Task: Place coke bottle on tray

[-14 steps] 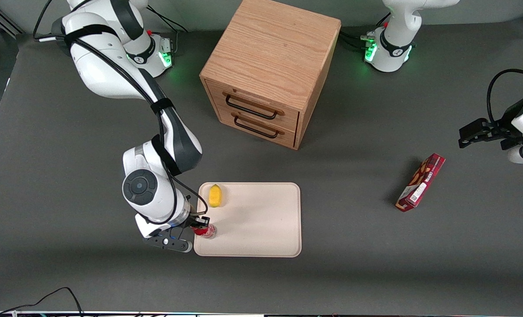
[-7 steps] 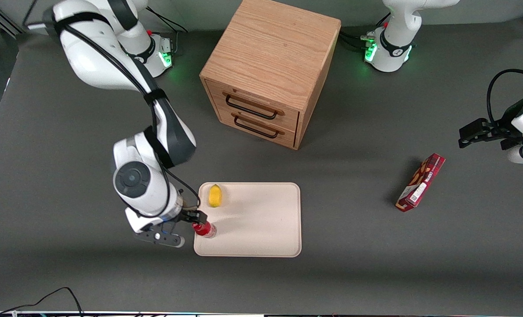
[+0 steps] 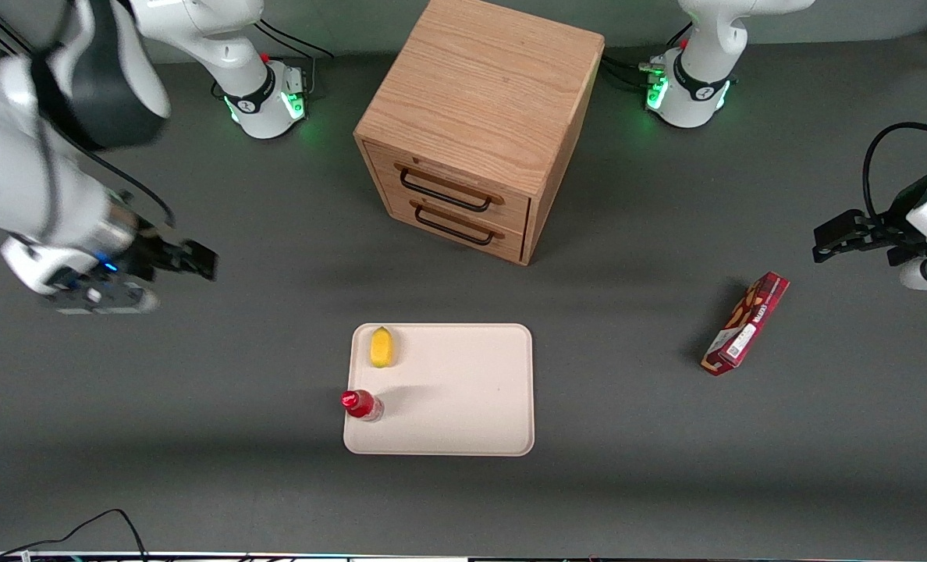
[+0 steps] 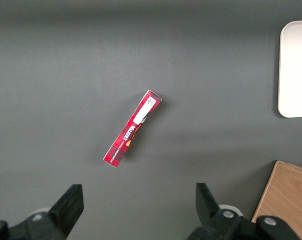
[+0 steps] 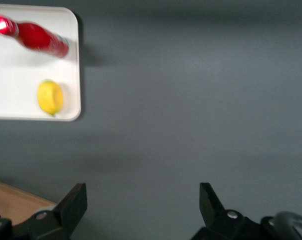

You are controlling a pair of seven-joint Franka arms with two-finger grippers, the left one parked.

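Observation:
The coke bottle (image 3: 361, 405) is small and red with a red cap. It stands upright on the cream tray (image 3: 463, 390), at the tray's corner nearest the front camera on the working arm's side. It also shows in the right wrist view (image 5: 33, 36), on the tray (image 5: 21, 65). My gripper (image 3: 198, 260) is open and empty. It hangs high above bare table toward the working arm's end, well away from the tray and farther from the front camera than the bottle. In the right wrist view the gripper (image 5: 143, 205) has only grey table between its fingers.
A yellow lemon (image 3: 382, 346) lies on the tray, farther from the front camera than the bottle. A wooden drawer cabinet (image 3: 475, 125) stands farther back. A long red snack box (image 3: 746, 323) lies toward the parked arm's end.
My gripper has let go of the bottle, risen and pulled far away from the tray toward the working arm's end. The bottle stays upright on the tray.

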